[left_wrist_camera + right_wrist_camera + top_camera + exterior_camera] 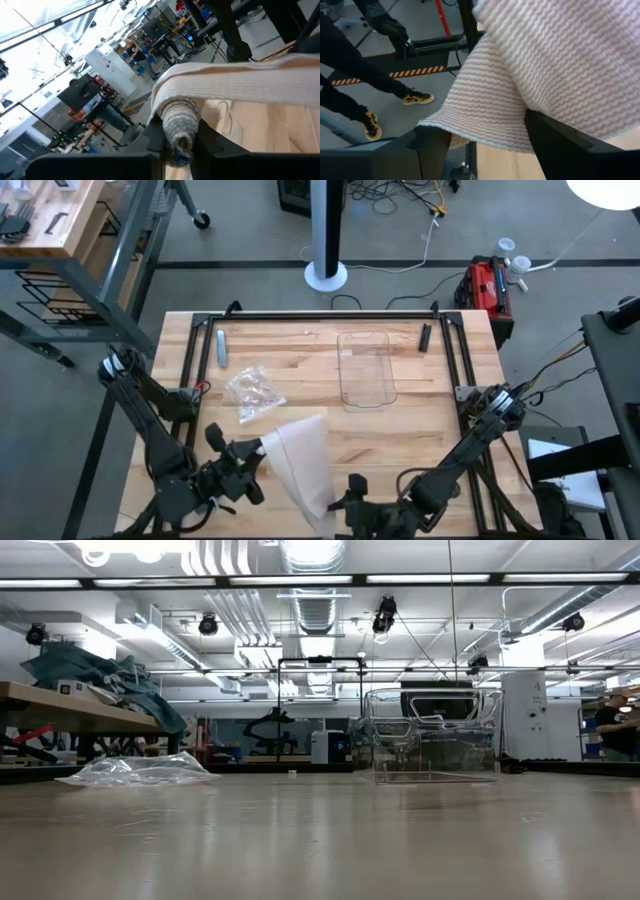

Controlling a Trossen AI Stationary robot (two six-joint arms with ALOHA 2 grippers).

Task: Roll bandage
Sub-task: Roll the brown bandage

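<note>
Ribbed white-grey gauze fills part of the left wrist view, where the left gripper (177, 142) has its two dark fingers (155, 137) clamped on a small rolled cylinder at one end of the bandage (240, 80). From that roll the soft, waffle-textured strip stretches flat across the near edge of the wooden table (400, 430) toward the right gripper (348, 502). In the right wrist view the bandage (560, 65) drapes between that gripper's spread fingers (570, 145), but whether they grip it I cannot tell. From above, the bandage (300, 465) is a pale, widening band between the two grippers, with the left gripper (240, 465) at its wide end. Farther back on the table lie a wrinkly clear plastic wrapper (252, 393), a clear rectangular tray (366, 370), a small grey tool (221, 347) and a short dark bar (425, 337), all well apart from the bandage. A person's dark legs and yellow-trimmed shoes (417, 98) show on the floor beyond the table.
</note>
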